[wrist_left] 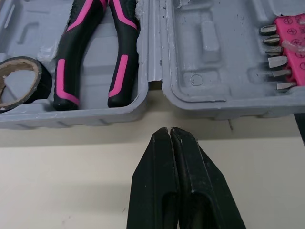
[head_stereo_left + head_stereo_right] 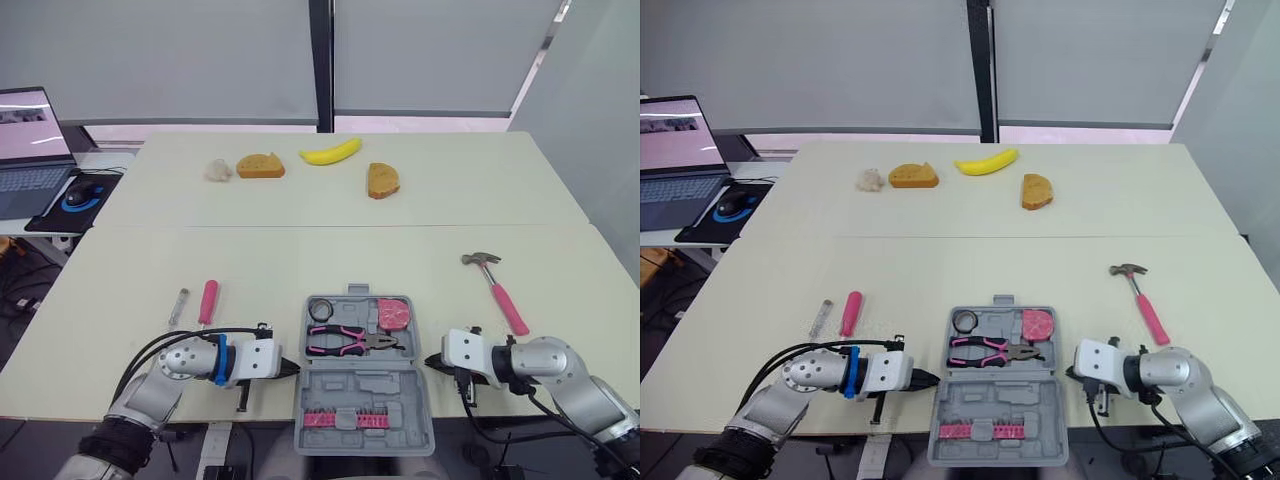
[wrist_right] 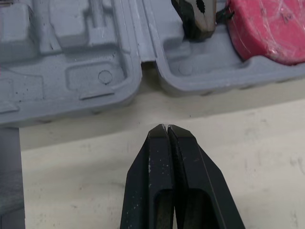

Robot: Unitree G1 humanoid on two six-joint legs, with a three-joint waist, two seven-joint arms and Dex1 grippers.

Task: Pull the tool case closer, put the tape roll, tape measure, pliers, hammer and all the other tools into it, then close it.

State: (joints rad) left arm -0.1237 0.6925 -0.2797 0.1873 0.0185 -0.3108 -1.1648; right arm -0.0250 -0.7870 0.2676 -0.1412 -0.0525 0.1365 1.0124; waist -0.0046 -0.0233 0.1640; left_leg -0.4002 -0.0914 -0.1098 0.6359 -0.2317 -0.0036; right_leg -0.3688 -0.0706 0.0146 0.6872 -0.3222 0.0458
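At near edge of counter (image 2: 300, 260) | tool case (image 2: 365, 395) open, pliers (image 2: 345, 342) and tape roll (image 2: 320, 309) inside | left tool (image 1: 170, 130) pressed together, empty, beside case | right tool (image 3: 167, 126) likewise | hammer (image 2: 497, 285) outside on counter

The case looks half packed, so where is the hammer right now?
In the left eye view the hammer lies right of the tool case on the table, beyond the right end effector.

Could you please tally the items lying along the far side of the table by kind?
Bread pieces: 2
Banana: 1
Whitish lump: 1
Total: 4
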